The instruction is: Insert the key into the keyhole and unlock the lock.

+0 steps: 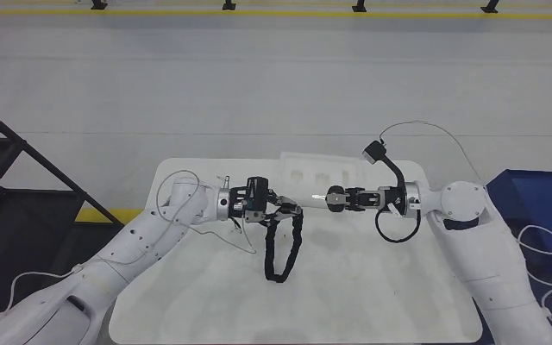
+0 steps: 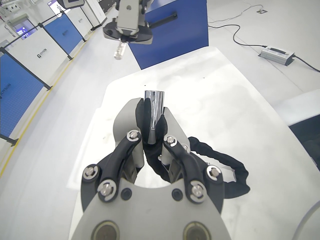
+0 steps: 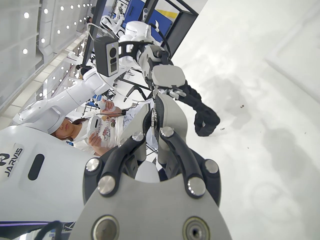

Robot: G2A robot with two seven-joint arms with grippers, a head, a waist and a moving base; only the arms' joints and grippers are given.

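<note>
My left gripper (image 2: 152, 116) is shut on the lock, a shiny metal cylinder (image 2: 154, 106) with a black fabric-covered chain (image 2: 232, 168) hanging from it. In the top view the left gripper (image 1: 278, 205) holds the lock above the table's middle, and the chain loop (image 1: 280, 250) hangs above the white table (image 1: 388, 285). My right gripper (image 1: 332, 199) faces it from the right, shut on a silver key (image 1: 319, 197) whose tip points at the lock with a small gap between. The left wrist view shows the key (image 2: 119, 51) sticking out of the right gripper (image 2: 125, 37).
A raised white ridge (image 1: 319, 164) runs along the table's far side. A blue cabinet (image 2: 175, 26) stands beyond the table's right end, and a black frame (image 1: 34, 164) stands at the left. Cables (image 1: 397, 224) loop under the right wrist.
</note>
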